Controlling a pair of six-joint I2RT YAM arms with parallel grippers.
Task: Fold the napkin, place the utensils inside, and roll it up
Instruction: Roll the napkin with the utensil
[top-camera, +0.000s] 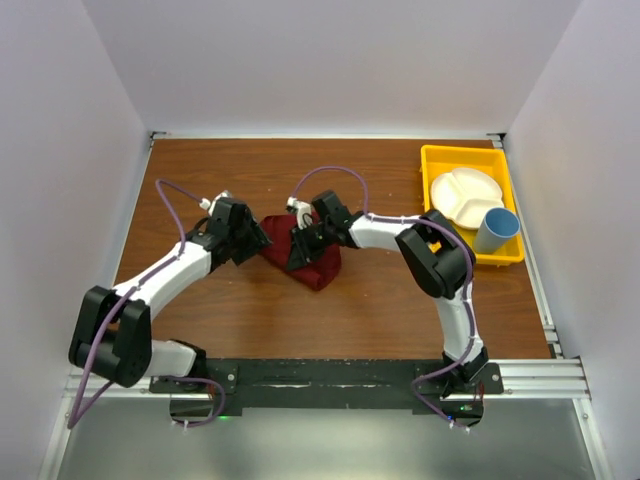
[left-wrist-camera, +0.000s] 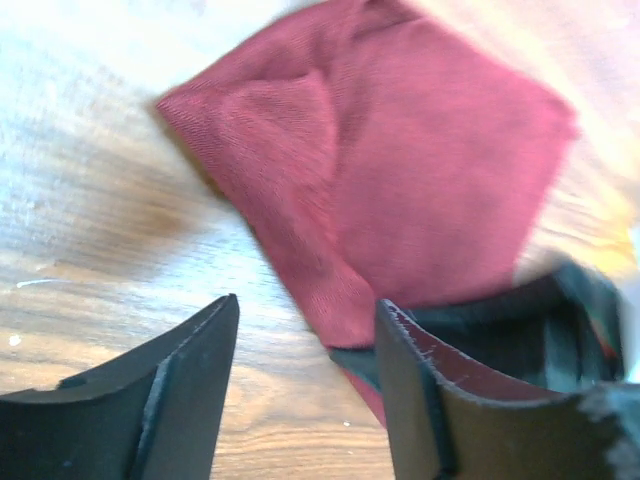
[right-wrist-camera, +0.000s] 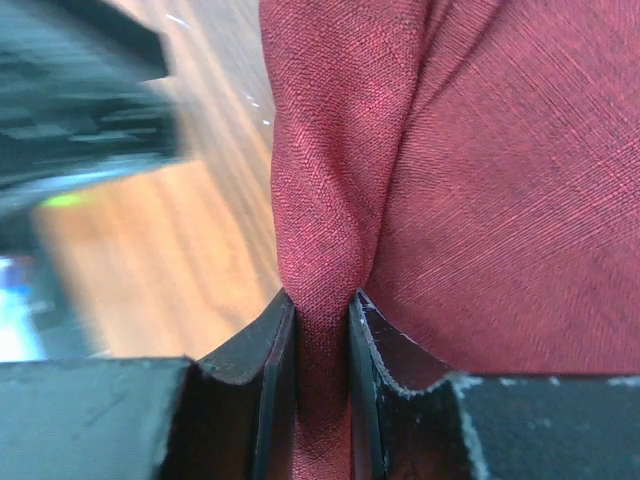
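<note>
A plain maroon napkin (top-camera: 312, 265), folded into a rumpled, roughly triangular heap, lies mid-table (top-camera: 250, 320) between both arms. The right gripper (right-wrist-camera: 322, 310) pinches a raised ridge of cloth between nearly closed jaws. The left gripper (left-wrist-camera: 305, 320) is open and empty, with a napkin corner at its gap.

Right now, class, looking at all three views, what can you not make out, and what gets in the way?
- Utensils: in no view; whether the napkin covers them cannot be told.
- Top view: the napkin's middle is hidden by the right gripper.
- Left wrist view: the dark shape at the right is blurred.
- Right wrist view: the napkin runs off the frame edges; the upper left is blurred.
</note>
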